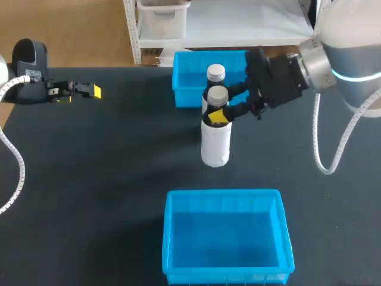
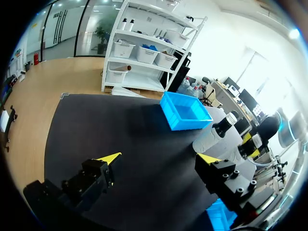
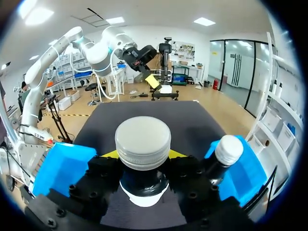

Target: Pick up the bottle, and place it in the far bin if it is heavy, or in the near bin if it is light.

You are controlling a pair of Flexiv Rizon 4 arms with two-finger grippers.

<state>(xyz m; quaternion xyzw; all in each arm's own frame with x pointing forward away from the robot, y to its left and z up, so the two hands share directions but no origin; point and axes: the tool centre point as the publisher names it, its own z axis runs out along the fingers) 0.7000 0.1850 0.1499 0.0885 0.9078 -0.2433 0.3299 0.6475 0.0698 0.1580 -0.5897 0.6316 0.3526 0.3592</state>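
A white bottle (image 1: 215,143) with a dark neck and a pale screw cap (image 3: 143,142) stands upright in the middle of the black table. My right gripper (image 1: 221,113) comes in from the right and is shut on the bottle's neck just under the cap, one yellow-tipped finger on each side. From the left wrist view the same bottle (image 2: 211,139) shows ahead to the right. The far bin (image 1: 190,77) is behind it and the near bin (image 1: 226,238) in front. My left gripper (image 2: 159,158) is open and holds nothing, at the table's far left (image 1: 89,90).
A second white bottle with a dark neck and a white cap (image 1: 215,72) stands right behind the held one, by the far bin's front; its base is hidden. In the right wrist view this second bottle (image 3: 225,151) is beside one finger. Bare black mat lies left of the bottles.
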